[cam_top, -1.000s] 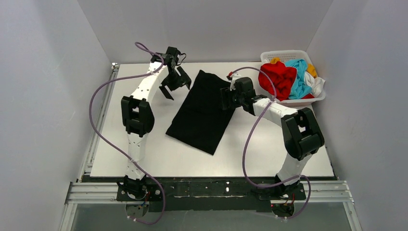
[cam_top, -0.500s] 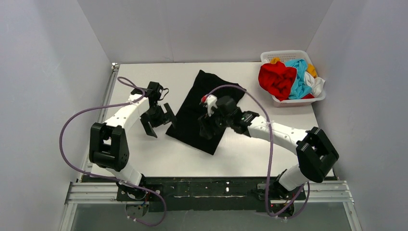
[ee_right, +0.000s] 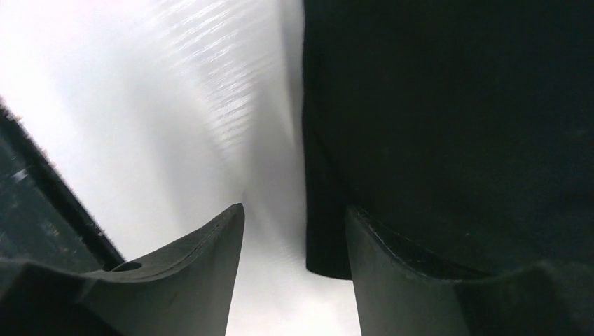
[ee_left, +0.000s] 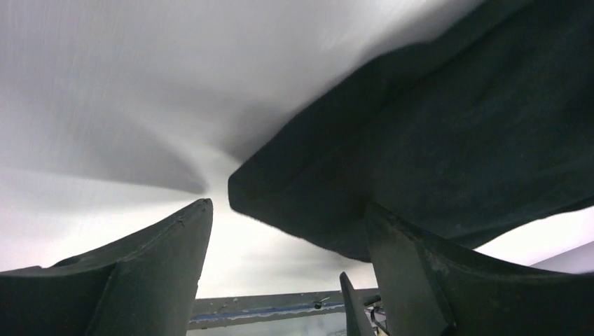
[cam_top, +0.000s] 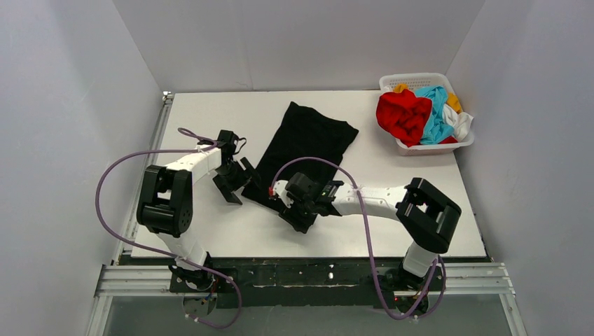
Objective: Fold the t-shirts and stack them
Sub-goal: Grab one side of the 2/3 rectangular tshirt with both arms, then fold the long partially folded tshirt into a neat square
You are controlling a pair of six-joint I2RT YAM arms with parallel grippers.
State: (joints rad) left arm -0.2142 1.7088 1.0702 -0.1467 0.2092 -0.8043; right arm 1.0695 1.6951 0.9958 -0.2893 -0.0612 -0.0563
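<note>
Both jaws apart: left gripper (cam_top: pixel 235 183) at near-left corner, right gripper (cam_top: pixel 294 211) at near-right corner of black cloth t-shirt (cam_top: pixel 308 140), which stretches far-right.

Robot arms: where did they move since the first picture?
Both arms pulled back along the black t-shirt to its near end. The left fingers now wait at its near left corner, the right fingers at its near right corner, all apart, holding nothing. The shirt and the full basket stayed put.
</note>
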